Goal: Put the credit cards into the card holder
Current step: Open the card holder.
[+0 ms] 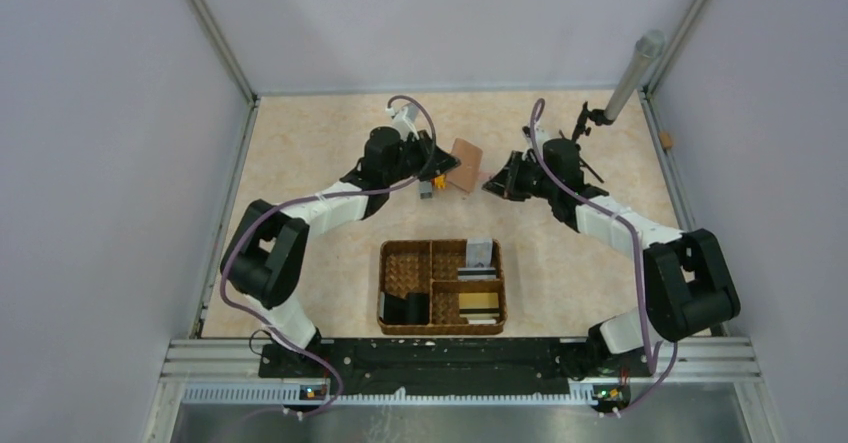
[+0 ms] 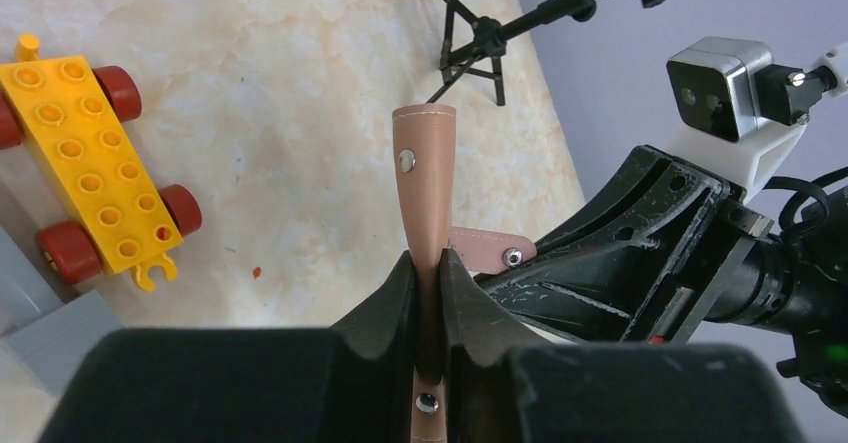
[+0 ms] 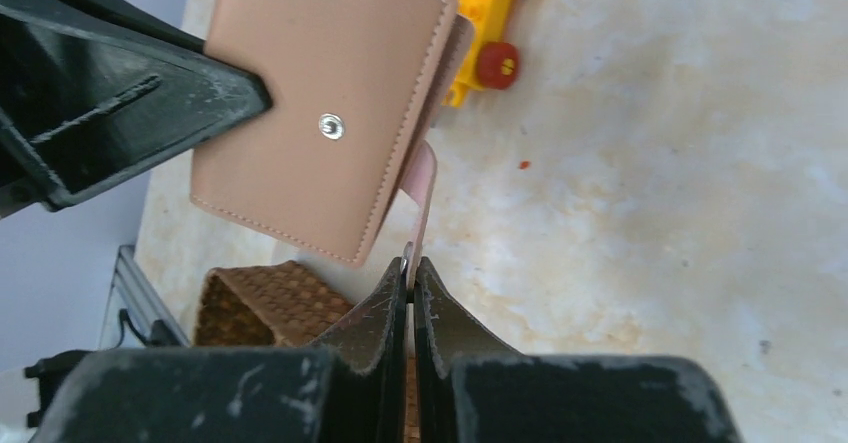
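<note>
Gripped the card holder (image 3: 310,103) edge-on in the left gripper (image 2: 428,263), with jaws shut tight on one edge. Pinched its pink snap flap (image 3: 422,188) in the right gripper (image 3: 410,273), with jaws pressed together on the strap's end. Held the card holder clear of the table (image 1: 330,153), towards the middle of the far edge, between both grippers. Saw the credit cards (image 1: 479,303) lying in the right-hand compartments of the woven basket (image 1: 404,263), by the middle of the near edge. Saw a yellow toy car (image 2: 90,163) with red wheels on the table beside the left gripper.
</note>
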You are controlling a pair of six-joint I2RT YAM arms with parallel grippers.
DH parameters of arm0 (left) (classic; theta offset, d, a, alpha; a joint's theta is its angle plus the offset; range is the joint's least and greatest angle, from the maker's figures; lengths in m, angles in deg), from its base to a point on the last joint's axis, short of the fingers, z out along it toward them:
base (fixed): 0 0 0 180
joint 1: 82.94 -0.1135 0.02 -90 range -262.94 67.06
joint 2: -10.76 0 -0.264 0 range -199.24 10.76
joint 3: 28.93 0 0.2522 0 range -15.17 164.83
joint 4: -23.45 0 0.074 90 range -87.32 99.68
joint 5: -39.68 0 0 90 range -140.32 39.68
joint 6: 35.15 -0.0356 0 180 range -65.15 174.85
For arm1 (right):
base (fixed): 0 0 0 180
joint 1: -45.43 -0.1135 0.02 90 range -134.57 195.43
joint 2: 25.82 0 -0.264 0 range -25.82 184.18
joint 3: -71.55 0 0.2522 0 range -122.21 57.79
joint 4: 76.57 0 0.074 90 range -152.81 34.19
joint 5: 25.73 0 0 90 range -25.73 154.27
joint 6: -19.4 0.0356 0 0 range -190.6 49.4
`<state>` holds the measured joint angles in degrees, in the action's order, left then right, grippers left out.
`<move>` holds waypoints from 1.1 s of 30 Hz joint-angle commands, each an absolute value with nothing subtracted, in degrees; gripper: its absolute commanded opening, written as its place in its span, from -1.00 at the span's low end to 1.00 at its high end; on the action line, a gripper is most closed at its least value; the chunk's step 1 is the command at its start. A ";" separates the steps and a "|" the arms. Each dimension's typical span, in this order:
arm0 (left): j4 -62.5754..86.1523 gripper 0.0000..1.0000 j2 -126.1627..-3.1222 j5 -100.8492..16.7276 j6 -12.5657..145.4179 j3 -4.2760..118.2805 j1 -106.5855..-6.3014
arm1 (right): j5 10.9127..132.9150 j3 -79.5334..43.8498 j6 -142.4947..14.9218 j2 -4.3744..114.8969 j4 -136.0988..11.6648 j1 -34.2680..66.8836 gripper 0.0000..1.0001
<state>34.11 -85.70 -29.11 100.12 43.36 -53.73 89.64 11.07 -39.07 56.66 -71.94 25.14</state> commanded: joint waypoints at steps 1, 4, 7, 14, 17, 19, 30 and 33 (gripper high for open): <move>36.44 -0.70 -89.19 -28.49 98.27 47.39 -53.70 | 86.88 9.47 -41.88 58.03 -72.32 27.37 -1.00; 35.57 -0.61 -92.26 -27.39 98.19 49.28 -53.69 | 87.23 10.07 -42.06 59.57 -73.13 28.84 -1.00; 33.97 -0.31 -94.09 -27.92 96.97 50.35 -53.68 | 87.79 9.66 -43.08 61.56 -72.23 29.47 -1.00; 26.79 0.43 -97.51 -30.43 91.42 52.26 -53.73 | 90.01 9.54 -45.57 65.89 -70.94 29.78 -1.00; 25.35 0.54 -98.57 -28.28 89.88 54.75 -53.43 | 92.30 9.66 -46.81 65.67 -71.24 29.85 -1.00; 24.87 0.60 -99.00 -26.64 88.50 56.21 -53.12 | 92.97 10.05 -47.22 64.30 -71.88 29.80 -1.00; 14.99 0.56 -101.43 -21.57 74.05 61.31 -51.76 | 90.42 8.57 -48.40 59.77 -67.75 30.24 -1.00; 15.69 0.55 -101.91 -20.74 73.83 61.04 -51.56 | 90.37 8.57 -48.45 59.68 -67.35 30.31 -1.00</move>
<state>17.15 -100.43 -22.22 78.27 60.01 -51.85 90.69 10.85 -47.09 62.12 -67.17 29.60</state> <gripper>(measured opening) 0.781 0.006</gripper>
